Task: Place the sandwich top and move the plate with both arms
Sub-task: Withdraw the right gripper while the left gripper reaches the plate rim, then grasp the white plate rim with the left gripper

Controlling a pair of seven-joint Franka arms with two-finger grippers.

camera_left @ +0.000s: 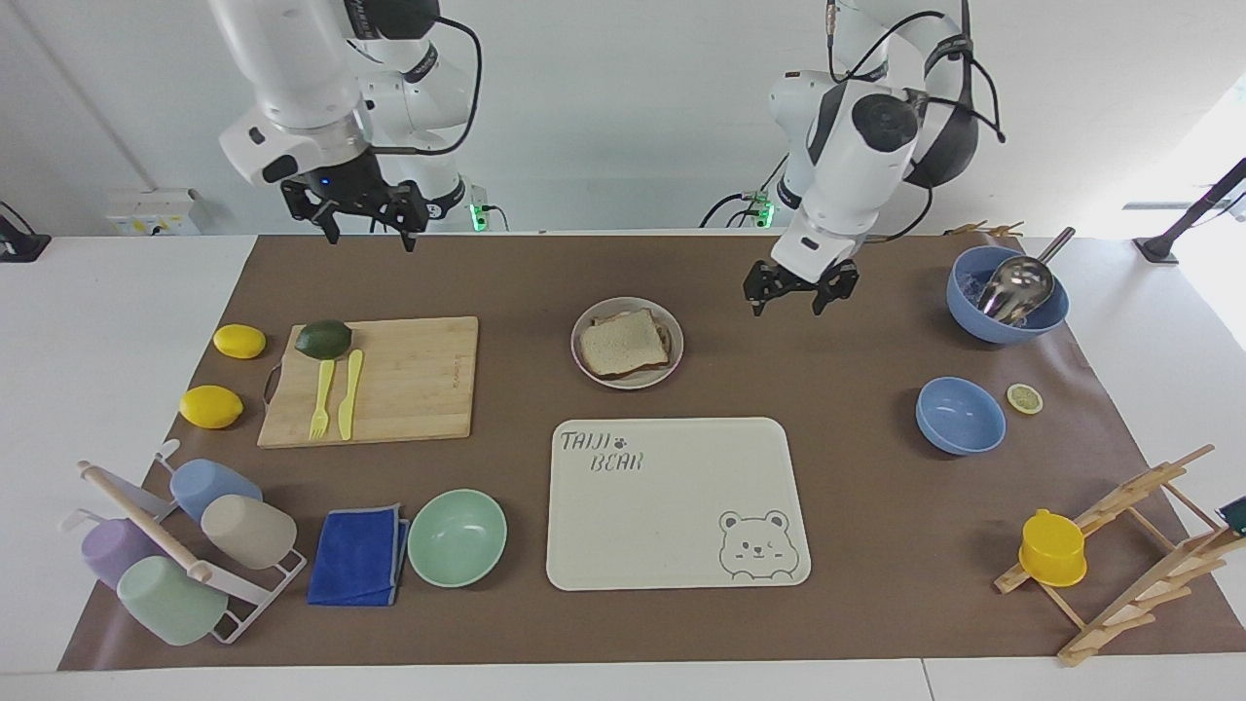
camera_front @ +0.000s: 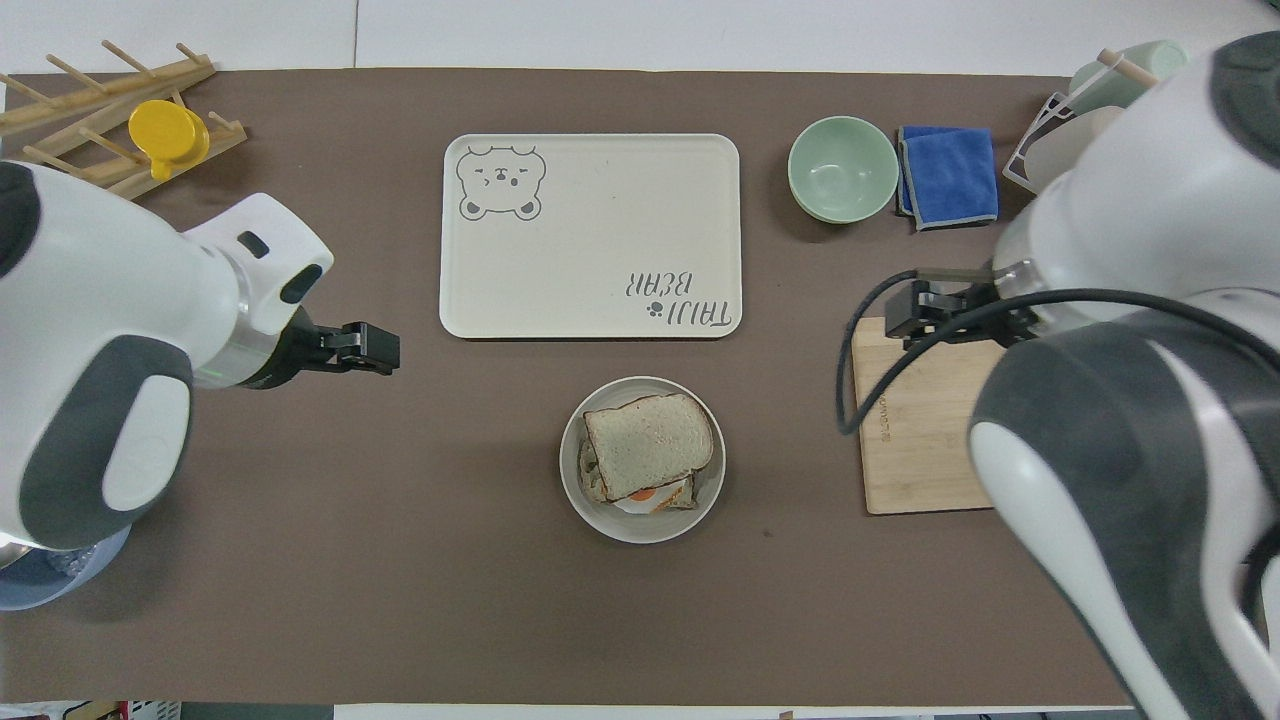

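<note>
The sandwich top (camera_left: 620,343) lies flat on the egg slice on the small round plate (camera_left: 627,382), in the middle of the mat. In the overhead view the top (camera_front: 648,442) covers most of the plate (camera_front: 640,530), and a bit of egg (camera_front: 643,494) shows at its nearer edge. My right gripper (camera_left: 370,239) is open and empty, high over the mat's edge by the cutting board. My left gripper (camera_left: 787,307) is open and empty, over the bare mat between the plate and the scoop bowl. Neither gripper touches the plate.
A cream bear tray (camera_left: 672,506) lies farther from the robots than the plate. A cutting board (camera_left: 409,380) with avocado, fork and knife sits toward the right arm's end. A mint bowl (camera_left: 458,537), a blue cloth (camera_left: 358,557), two blue bowls and racks stand around.
</note>
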